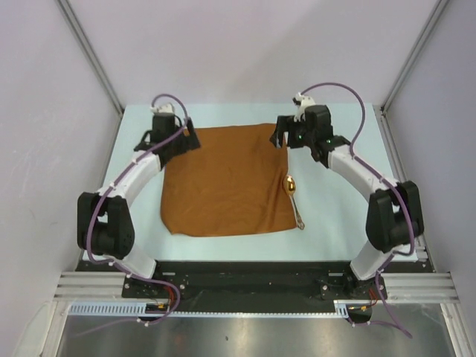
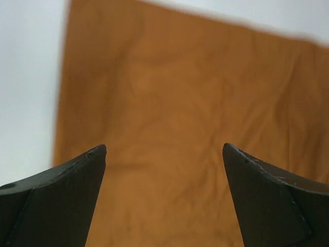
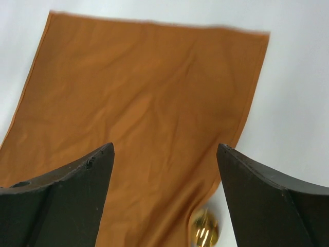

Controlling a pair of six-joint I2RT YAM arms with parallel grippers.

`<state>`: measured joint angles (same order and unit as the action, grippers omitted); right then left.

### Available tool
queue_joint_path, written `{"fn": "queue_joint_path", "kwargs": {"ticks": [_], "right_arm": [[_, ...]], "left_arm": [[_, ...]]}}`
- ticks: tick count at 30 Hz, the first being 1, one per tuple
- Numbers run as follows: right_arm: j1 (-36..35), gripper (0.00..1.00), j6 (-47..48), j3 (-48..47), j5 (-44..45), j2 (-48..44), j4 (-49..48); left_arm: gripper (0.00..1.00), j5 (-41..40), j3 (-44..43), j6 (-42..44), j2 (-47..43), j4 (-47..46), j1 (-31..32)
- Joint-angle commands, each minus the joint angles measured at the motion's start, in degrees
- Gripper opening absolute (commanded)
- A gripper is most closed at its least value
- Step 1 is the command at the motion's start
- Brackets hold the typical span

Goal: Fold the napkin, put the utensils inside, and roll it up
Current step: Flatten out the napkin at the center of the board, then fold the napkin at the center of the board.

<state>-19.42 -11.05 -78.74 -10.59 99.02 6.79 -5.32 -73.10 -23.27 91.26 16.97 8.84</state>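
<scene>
Left gripper spread wide, empty, over the napkin's far-left corner. Right gripper also spread, empty, at the far-right corner. Napkin: rust-orange, slight sheen, faint creases, flat on the desk. Gold spoon lies along its right edge, bowl farthest.

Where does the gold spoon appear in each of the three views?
Top external: right of centre, the spoon lies along the napkin's right edge.
Left wrist: not in it.
Right wrist: bottom edge, right of centre, only its bowl.
Shared landmark: the orange napkin.
</scene>
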Motion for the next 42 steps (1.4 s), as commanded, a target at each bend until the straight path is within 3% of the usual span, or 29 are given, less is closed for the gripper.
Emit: {"fn": "queue_joint_path", "kwargs": {"ticks": [1, 5, 9, 13, 18, 23, 28, 32, 42], "right_arm": [[-1.8, 0.84, -3.3, 11.0, 3.3, -9.1, 3.7], [-3.3, 0.82, -4.7, 22.4, 9.5, -15.9, 6.8], [-4.0, 0.81, -6.6, 27.0, 13.7, -20.1, 10.8], [-7.6, 0.79, -6.9, 27.8, 19.9, -22.1, 15.3], [-9.6, 0.73, -10.7, 28.1, 19.7, -23.3, 19.4], [-3.0, 0.67, -12.9, 30.4, 17.5, -26.2, 19.1], [5.1, 0.67, -14.0, 29.9, 14.1, -29.9, 17.8], [9.5, 0.67, -14.4, 29.9, 12.0, -33.6, 17.1], [17.2, 0.66, -12.4, 31.7, 6.7, -39.4, 18.2]], "left_arm": [[1.0, 4.9, 11.6, -3.2, -5.8, -7.5, 6.1], [1.0, 7.6, 16.6, -3.4, -9.7, -10.5, 10.4], [1.0, 10.2, 21.1, -5.6, -10.1, -14.4, 12.3], [1.0, 10.2, 22.6, -5.3, -10.1, -13.2, 12.6], [0.97, 9.3, 26.0, -2.8, -10.9, -16.7, 20.0], [0.89, 7.9, 24.5, 1.5, -7.4, -24.7, 35.0], [0.75, 11.2, 17.6, 5.3, 2.3, -27.2, 45.3], [0.68, 15.1, 14.4, 4.7, 7.9, -30.3, 48.6], [0.66, 18.7, 9.9, 2.9, 17.2, -33.5, 52.3]]}}
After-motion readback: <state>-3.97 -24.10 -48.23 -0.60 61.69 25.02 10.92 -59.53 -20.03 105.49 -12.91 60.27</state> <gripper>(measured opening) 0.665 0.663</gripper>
